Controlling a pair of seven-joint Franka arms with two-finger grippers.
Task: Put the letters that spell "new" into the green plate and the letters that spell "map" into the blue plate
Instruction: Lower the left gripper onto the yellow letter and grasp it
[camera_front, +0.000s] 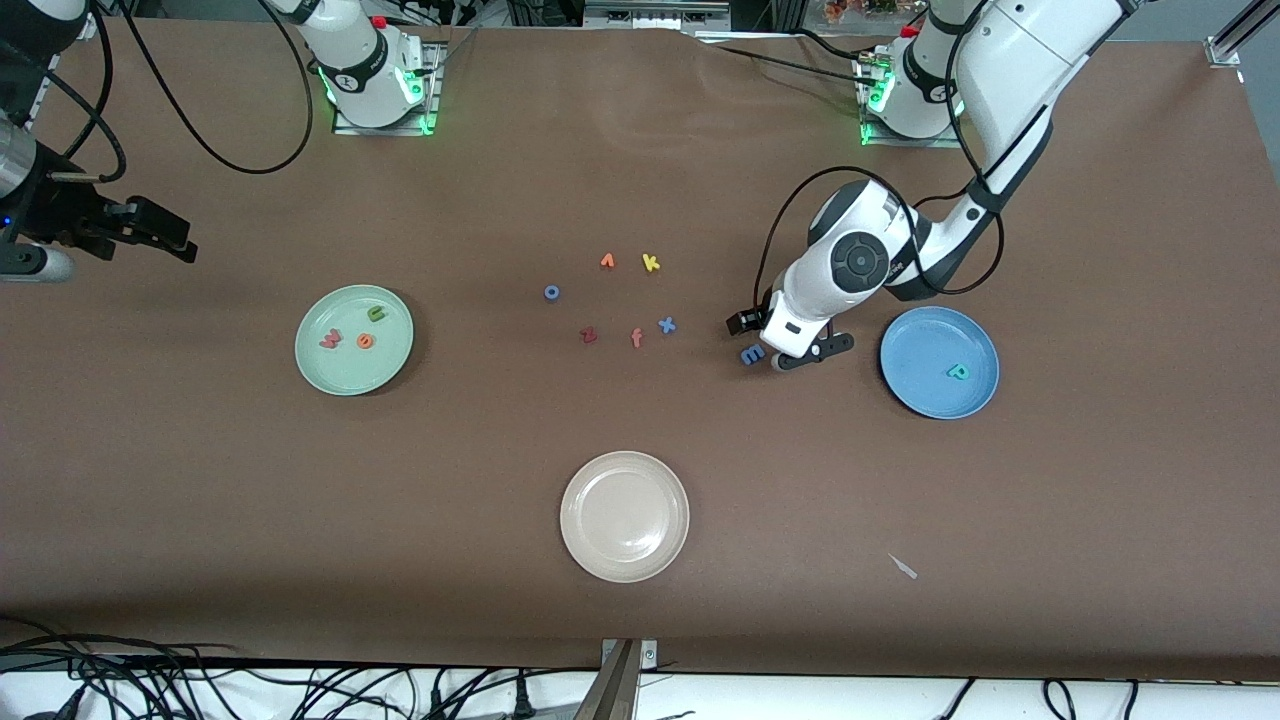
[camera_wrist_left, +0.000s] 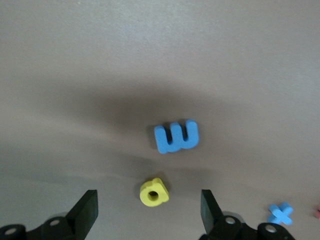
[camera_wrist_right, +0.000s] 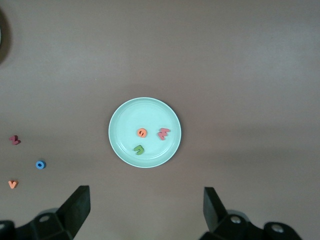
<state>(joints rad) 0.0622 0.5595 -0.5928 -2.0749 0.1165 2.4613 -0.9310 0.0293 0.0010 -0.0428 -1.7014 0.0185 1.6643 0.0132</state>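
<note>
Green plate (camera_front: 327, 372): sitting toward the right arm's end of the table, already carrying the olive "n" (camera_front: 375, 313), orange "e" (camera_front: 365, 341) and salmon "w" (camera_front: 330, 341).
Blue plate (camera_front: 915, 390): lying toward the left arm's end, holding only the teal "p" (camera_front: 957, 372).
Left gripper (camera_wrist_left: 149, 210): hanging low beside the blue plate, fingers spread around the yellow "a" (camera_wrist_left: 154, 192), not yet pinching it; the blue "m" (camera_wrist_left: 176, 136) is lying just beside.
Right gripper (camera_wrist_right: 146, 210): waiting open, empty, above the table edge at its own end.
</note>
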